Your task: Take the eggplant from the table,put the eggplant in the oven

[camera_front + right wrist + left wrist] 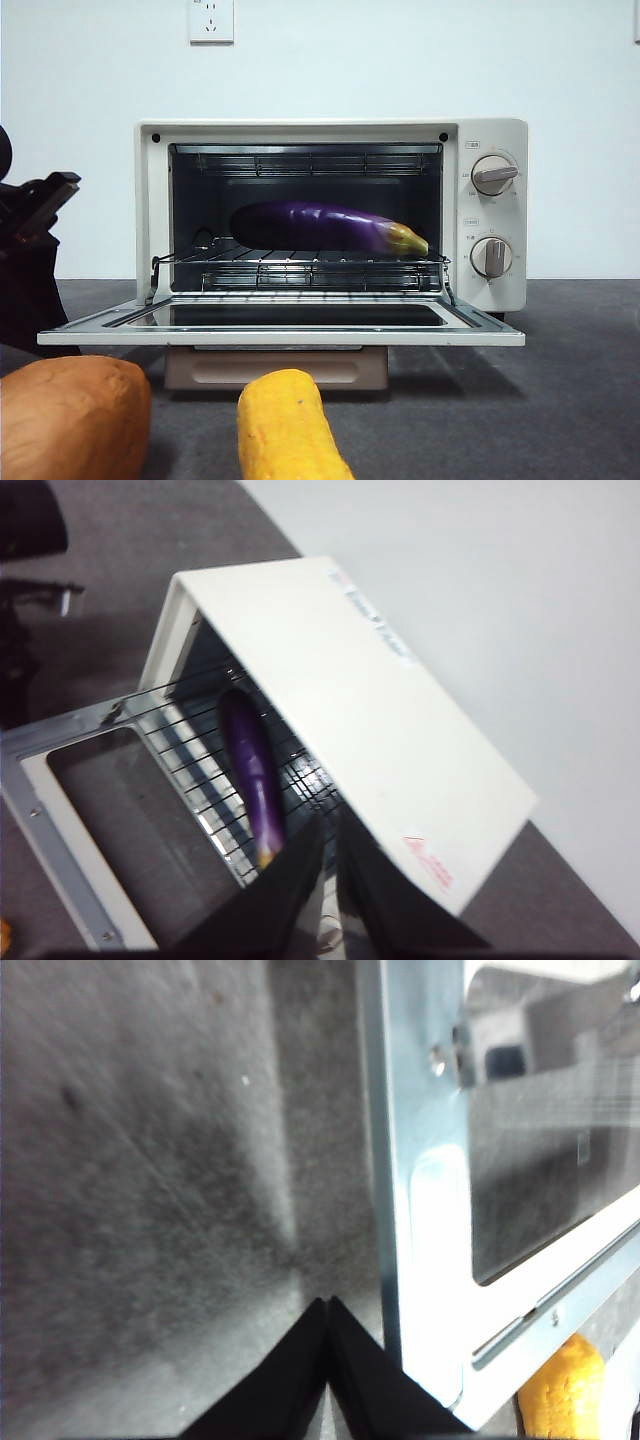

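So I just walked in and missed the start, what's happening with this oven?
The eggplant lies on the rack inside the oven, whose door is down. Nothing is holding it. The left claw is shut, low beside the door's edge. The right claw is shut above the oven. Sweet potato and corn sit on the table.

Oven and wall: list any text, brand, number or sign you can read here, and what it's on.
None is legible.
Oven knob labels and dial numbers: too small to read.
Oven top, right wrist view: red printed line and red warning mark, both blurred.
Wall socket: tiny marks, unreadable.
Eggplant and table: no text.
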Available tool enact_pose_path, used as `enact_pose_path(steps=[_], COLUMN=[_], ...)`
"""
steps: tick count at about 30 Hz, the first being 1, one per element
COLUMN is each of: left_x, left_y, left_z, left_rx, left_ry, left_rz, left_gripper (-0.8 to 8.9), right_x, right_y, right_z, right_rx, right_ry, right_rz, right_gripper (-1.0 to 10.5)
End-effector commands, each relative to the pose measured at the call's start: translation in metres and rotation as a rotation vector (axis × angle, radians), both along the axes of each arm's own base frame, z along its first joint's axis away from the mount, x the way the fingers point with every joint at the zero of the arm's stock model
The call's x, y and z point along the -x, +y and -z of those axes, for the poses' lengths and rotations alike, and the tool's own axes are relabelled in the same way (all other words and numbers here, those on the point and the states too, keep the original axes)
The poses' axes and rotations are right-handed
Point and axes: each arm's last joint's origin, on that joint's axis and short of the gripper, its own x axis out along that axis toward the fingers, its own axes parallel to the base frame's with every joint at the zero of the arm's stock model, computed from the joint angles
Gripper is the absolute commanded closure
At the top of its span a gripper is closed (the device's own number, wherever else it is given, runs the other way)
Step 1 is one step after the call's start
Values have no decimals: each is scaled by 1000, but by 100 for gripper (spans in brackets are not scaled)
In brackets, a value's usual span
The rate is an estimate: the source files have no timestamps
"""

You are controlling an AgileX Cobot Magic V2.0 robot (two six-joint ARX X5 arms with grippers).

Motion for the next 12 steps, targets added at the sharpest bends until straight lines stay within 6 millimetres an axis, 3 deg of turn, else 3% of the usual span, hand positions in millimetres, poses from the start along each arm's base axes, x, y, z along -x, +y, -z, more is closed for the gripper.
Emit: enact_pose_path(steps=[1, 12], left_x=[0, 4], left_y=[-4, -10], left_z=[8, 8], left_rx=[21, 106], left_ry=[27, 44], left_rz=[43, 108], left_gripper=[807, 807], right_x=[5, 18], right_y=[-7, -30], right_z=[-9, -18], right_rx=[-58, -148], right_ry=[-12, -22], right_rz=[18, 29], right_gripper=[943, 943])
